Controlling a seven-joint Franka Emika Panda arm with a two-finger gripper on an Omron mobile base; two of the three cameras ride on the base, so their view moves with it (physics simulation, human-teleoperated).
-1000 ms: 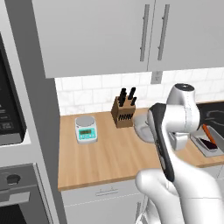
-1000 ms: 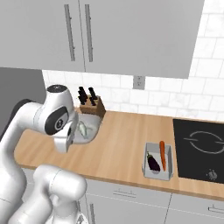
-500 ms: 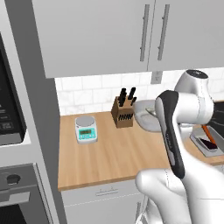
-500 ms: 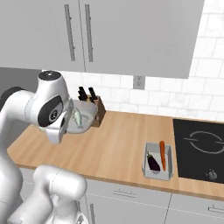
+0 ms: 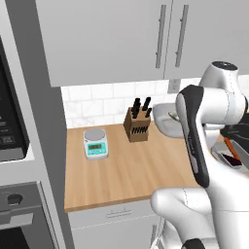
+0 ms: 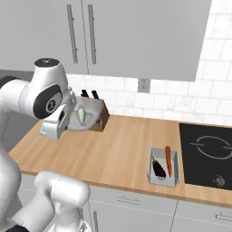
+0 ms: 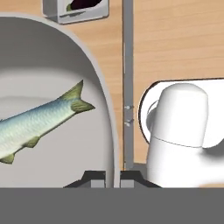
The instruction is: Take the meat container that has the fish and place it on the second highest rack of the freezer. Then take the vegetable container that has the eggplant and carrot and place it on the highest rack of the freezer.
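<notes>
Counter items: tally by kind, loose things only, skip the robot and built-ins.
Containers: 2, bowl and tray
Fish: 1
Vegetables: 2, eggplant and carrot
Knife block: 1
Scale: 1
Total: 7

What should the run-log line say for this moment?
stage: carrying | gripper: shut on bowl rim | fish: in bowl, off counter | tray: on counter
</notes>
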